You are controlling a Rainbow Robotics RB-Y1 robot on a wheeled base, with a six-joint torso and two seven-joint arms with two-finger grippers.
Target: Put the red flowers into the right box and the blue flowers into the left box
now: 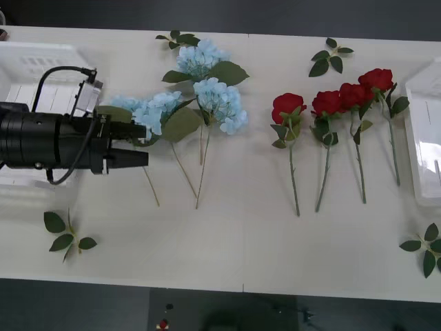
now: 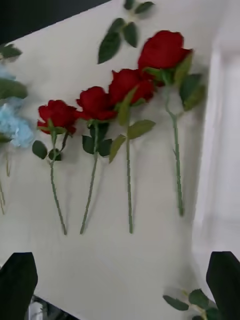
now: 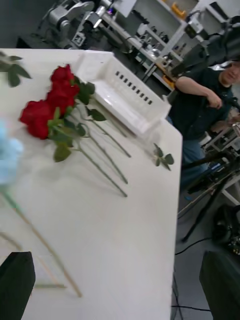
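Several red flowers lie in a row right of centre, blooms away from me (image 1: 327,103) (image 2: 95,102) (image 3: 50,102). Four blue flowers (image 1: 219,102) lie left of centre; one bloom shows in the left wrist view (image 3: 7,155) and parts of two in the right wrist view (image 2: 12,127). My left gripper (image 1: 146,143) (image 3: 120,285) is open, its black fingers pointing right at the stem of the leftmost blue flower (image 1: 148,110). The left box (image 1: 34,65) stands behind that arm. The right box (image 1: 424,138) (image 2: 225,150) (image 3: 125,92) is at the right edge. My right gripper (image 2: 120,285) hangs open, holding nothing.
Loose green leaf sprigs lie at the front left (image 1: 69,238), front right (image 1: 424,245), back centre (image 1: 329,56) and behind the blue flowers (image 1: 178,38). The table's front edge (image 1: 241,283) is close. A person stands beyond the table's right end (image 3: 200,100).
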